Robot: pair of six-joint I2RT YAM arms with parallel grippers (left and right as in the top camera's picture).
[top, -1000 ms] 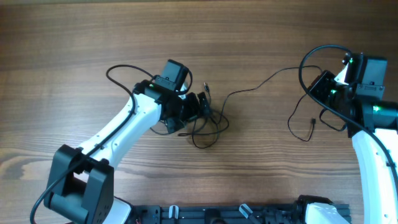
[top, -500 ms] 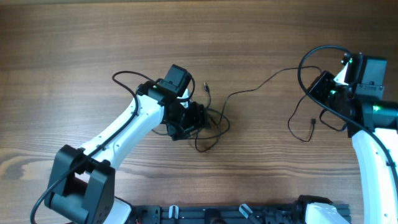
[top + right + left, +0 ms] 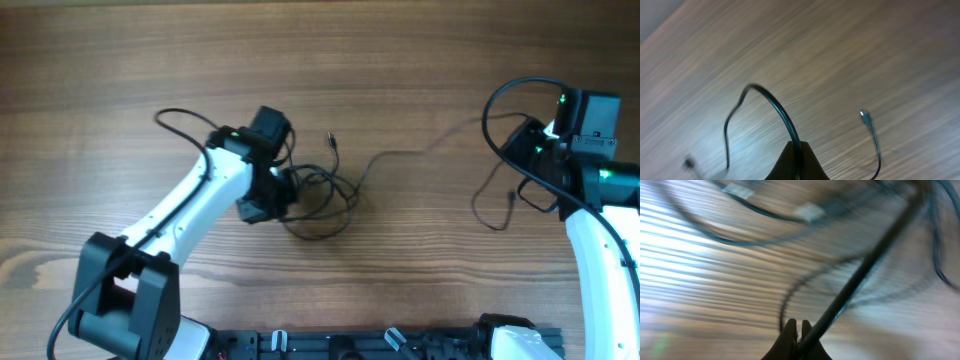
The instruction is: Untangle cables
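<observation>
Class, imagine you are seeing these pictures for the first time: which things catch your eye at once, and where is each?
First comes the tangle of thin black cables at the middle of the wooden table, with the left pincer shut on one of its wires. Next, a single strand runs from the tangle towards the right pincer, which is shut on it at the table's right side.

Loose cables [image 3: 330, 190] across otherwise open table [image 3: 420, 280]
</observation>
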